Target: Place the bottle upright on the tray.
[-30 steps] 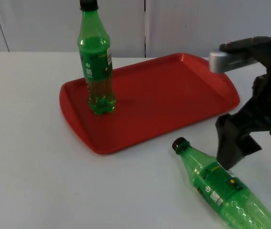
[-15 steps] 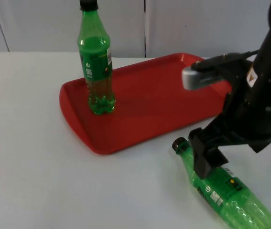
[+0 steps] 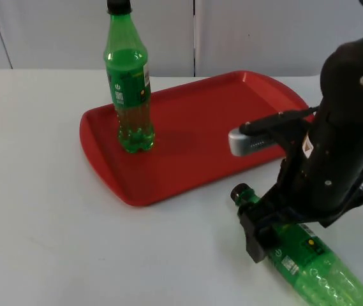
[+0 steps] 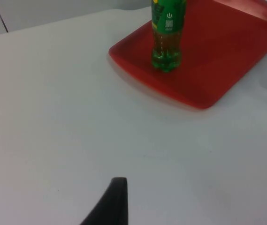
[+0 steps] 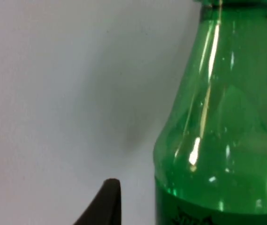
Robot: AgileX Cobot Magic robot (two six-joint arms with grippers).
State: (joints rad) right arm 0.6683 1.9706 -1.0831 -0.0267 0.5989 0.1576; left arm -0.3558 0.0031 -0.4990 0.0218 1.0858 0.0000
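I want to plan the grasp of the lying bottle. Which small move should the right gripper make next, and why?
Probably lower a little more and close. The right gripper hangs over the shoulder of the lying bottle, which lies on the table beside the red tray, not yet gripped. The left arm waits.

No legible text. The upright green plastic bottle [image 3: 128, 80] and the lying green plastic bottle [image 3: 302, 258] carry labels with a white emblem; lettering unreadable.
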